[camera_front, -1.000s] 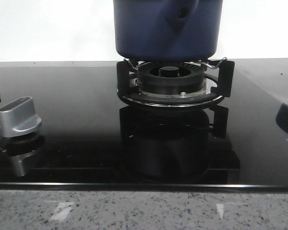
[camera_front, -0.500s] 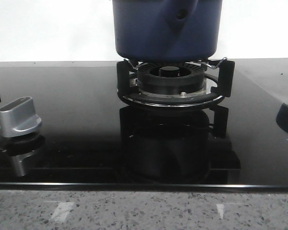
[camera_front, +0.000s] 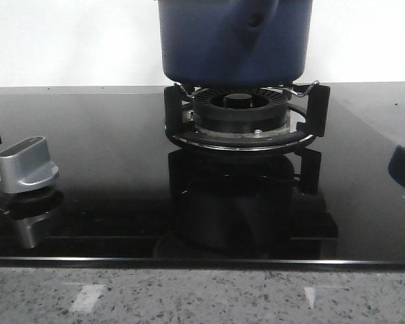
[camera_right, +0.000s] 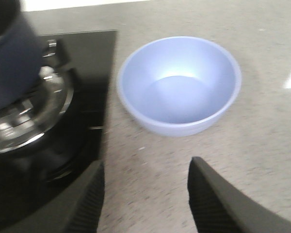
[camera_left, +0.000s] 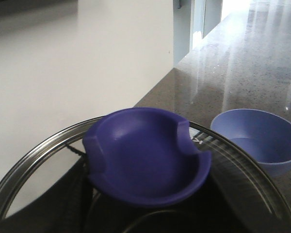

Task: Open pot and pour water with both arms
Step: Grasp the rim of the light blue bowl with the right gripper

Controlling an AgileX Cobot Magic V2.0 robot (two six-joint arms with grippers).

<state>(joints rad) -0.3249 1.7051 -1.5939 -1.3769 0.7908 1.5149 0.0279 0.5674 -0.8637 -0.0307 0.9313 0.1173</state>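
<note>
At the left of the front view, a silver knob (camera_front: 27, 165) is seen on the black stove top (camera_front: 101, 135). It is not touched by anything.

In the top middle of the same view, the pot (camera_front: 235, 40) is stood on the burner stand (camera_front: 243, 115), likely so that it is kept steady while it gets opened. It is held upright, so its long line runs up and down. Its handle stub (camera_front: 256, 19) is pointed toward the camera and a bit to the right. The top of the pot is cut off by the frame.

In the left wrist view, the glass lid (camera_left: 29, 165) with its blue lid knob (camera_left: 145, 155) is seen very close, in the lower middle. The left hand is probably placed there so the lid can be lifted. Its fingers cannot be made out, so it cannot be told whether the lid knob is gripped.

At the right, the blue bowl (camera_right: 179, 85) is set on the speckled desk (camera_right: 262, 145) beside the stove, likely so that water can be poured into it. In the right wrist view, the right hand (camera_right: 145, 199) is held wide open over the desk near the bowl. Nothing is held in it.
</note>
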